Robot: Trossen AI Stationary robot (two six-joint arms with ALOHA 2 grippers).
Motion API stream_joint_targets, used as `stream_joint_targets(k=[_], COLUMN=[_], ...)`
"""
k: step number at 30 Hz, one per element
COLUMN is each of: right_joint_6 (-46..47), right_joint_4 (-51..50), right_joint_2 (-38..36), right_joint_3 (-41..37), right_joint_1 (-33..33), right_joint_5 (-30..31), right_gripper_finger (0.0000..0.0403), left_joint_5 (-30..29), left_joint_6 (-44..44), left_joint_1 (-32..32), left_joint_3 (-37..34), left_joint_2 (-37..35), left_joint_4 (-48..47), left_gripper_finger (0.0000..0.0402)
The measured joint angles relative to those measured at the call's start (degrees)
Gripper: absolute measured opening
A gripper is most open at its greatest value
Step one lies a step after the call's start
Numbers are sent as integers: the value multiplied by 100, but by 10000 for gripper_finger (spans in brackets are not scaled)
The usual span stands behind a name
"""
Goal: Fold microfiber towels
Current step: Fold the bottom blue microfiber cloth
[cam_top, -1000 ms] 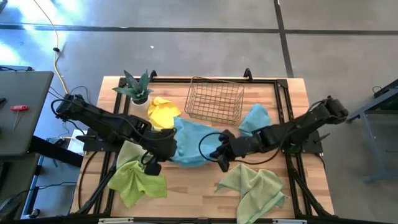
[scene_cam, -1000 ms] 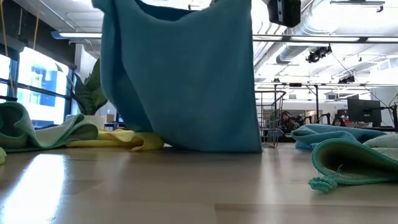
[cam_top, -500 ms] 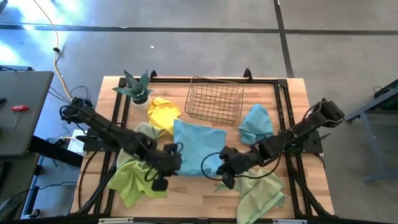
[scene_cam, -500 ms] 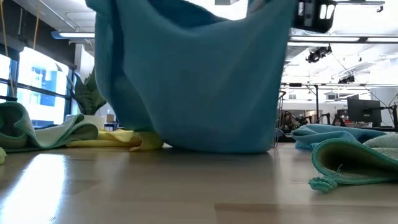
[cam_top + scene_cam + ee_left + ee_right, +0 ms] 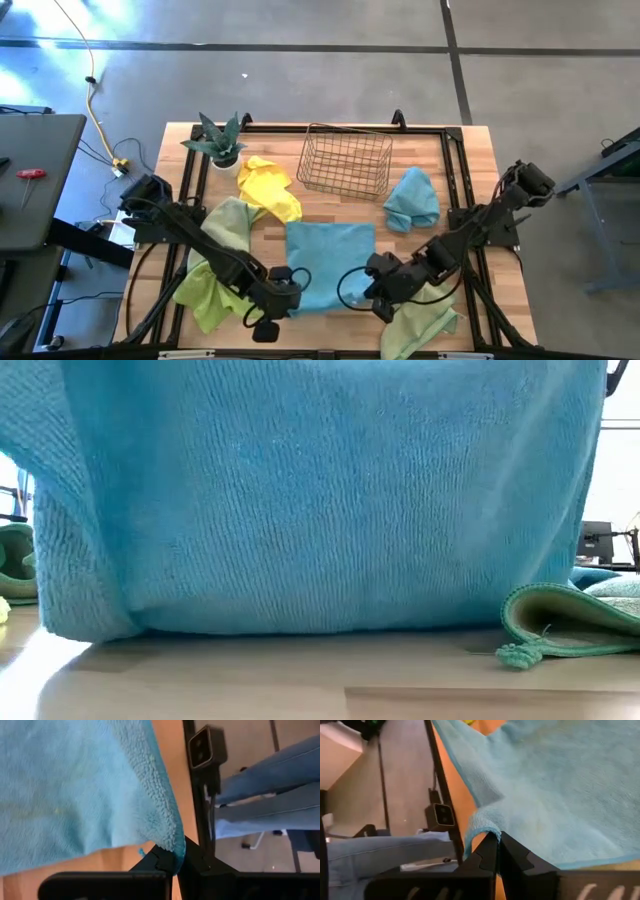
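My left claw sits at the lower centre-left of the high view, pressed together on the near left corner of the light blue towel. My right claw, at lower centre-right, is likewise pinched shut on the near right corner. Each wrist view shows a corner of blue pile caught between dark fingers, with only a small bite of cloth held.

The light blue towel lies spread at the centre of the worktop, its near edge lifted and hanging as a curtain across the low view.

Around it: lime green towel at lower left, sage towel above that, yellow towel at upper left centre, a second blue towel at right centre, pale green towel at lower right. A wire basket and potted plant stand along the top edge.

Risks, as I judge them:
- A shallow pinch may slip, dropping one corner and skewing the fold.
- Uneven travel of my two claws would misalign the edges.
- The pale green towel lies just beside my right claw and could snag.
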Motion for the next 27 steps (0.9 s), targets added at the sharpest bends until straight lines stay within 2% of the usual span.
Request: stream_joint_targets(k=[9, 15, 22, 27], right_joint_6=[101, 232, 137, -124], right_joint_4=[-589, -1342, -1485, -1537], right_joint_2=[213, 197, 190, 190], right_joint_3=[0, 0, 0, 0], right_joint_1=[-25, -126, -417, -727], right_joint_5=[459, 745, 1124, 1212], right_gripper_finger=[0, 0, 2, 13], left_joint_5=[-190, -655, -669, -427], left_joint_6=[412, 654, 1238, 2027], left_joint_1=[404, 719, 1148, 1492], left_joint_3=[2, 2, 2, 2], left_joint_2=[17, 4, 4, 2], left_joint_4=[-244, -850, -1078, -1723], left_gripper_finger=[0, 0, 0, 0])
